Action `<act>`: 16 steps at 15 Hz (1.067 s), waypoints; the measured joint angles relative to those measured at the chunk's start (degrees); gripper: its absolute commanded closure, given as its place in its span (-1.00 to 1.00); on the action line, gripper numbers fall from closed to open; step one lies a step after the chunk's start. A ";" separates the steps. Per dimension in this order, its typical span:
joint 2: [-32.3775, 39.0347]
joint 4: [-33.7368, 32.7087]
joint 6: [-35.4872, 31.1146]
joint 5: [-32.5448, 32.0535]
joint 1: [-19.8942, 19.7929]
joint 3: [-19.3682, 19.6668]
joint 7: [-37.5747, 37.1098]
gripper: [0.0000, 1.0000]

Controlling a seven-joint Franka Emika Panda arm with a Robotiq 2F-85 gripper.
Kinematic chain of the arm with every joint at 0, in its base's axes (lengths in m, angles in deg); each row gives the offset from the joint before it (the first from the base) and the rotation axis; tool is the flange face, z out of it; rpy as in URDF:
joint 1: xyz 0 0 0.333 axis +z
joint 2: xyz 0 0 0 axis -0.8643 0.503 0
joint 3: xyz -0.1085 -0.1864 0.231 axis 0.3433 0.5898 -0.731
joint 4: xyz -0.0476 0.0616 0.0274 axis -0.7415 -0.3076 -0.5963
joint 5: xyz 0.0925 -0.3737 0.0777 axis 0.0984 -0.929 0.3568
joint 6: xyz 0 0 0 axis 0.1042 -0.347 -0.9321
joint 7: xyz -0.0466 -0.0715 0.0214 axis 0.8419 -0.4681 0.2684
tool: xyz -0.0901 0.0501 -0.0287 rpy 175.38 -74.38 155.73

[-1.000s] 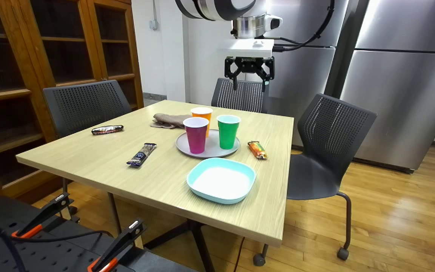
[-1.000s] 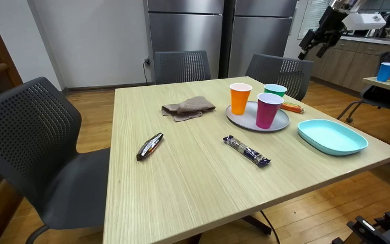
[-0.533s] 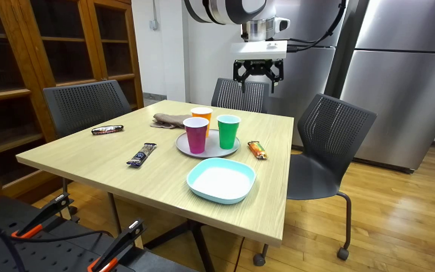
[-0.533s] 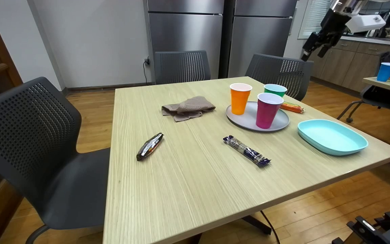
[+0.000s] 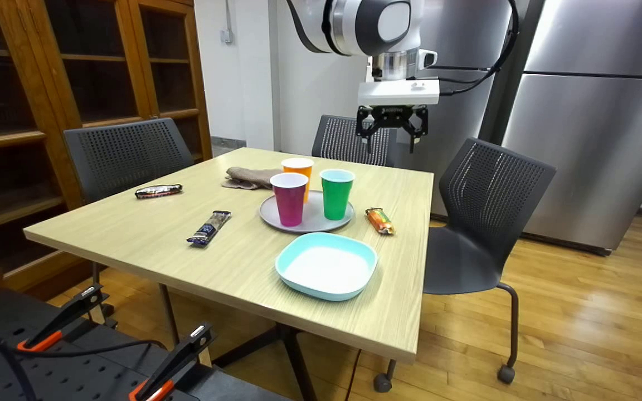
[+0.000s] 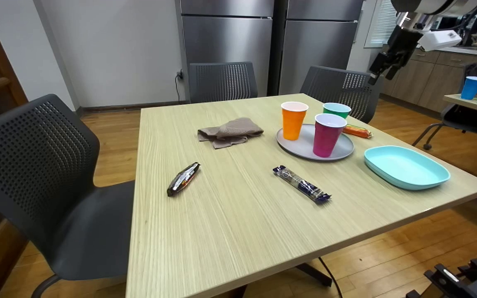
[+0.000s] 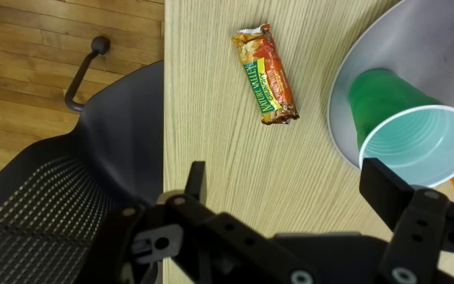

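Observation:
My gripper (image 5: 390, 147) is open and empty, pointing down above the table's far right side; it also shows in an exterior view (image 6: 381, 77). In the wrist view its fingers (image 7: 286, 177) are wide apart with bare table between them. Ahead of them lies an orange Nature Valley bar (image 7: 266, 75), seen also in both exterior views (image 5: 380, 221) (image 6: 357, 131). The right finger overlaps the rim of a green cup (image 7: 384, 94) in that view, apparently well above it. The green cup, a magenta cup (image 5: 290, 203) and an orange cup (image 6: 293, 124) stand upright on a grey plate (image 5: 315, 220).
A turquoise tray (image 5: 326, 270) is near the table's front right corner. A dark blue wrapped bar (image 6: 302, 184), a black wrapped bar (image 6: 183, 179) and a brown cloth (image 6: 231, 131) lie on the table (image 6: 205, 231). Dark chairs (image 5: 482, 223) stand around it.
In an exterior view, the gripper has moved right and then lower, toward the tabletop. It has stayed open. The things on the table have not moved.

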 measured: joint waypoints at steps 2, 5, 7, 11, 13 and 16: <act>2.48 -2.13 -0.02 -1.06 0.00 0.00 0.00 -1.00; 5.99 -5.09 -0.03 -2.70 0.00 0.00 -0.04 -1.00; 8.05 -6.97 -0.05 -3.31 -0.01 0.00 -0.04 -1.00; 11.51 -10.16 -0.06 -4.06 -0.01 -0.10 -0.04 -1.00; 12.93 -11.34 -0.08 -4.08 -0.01 -0.22 -0.03 -1.00; 14.86 -12.54 -0.08 -4.24 -0.02 -0.48 0.02 -1.00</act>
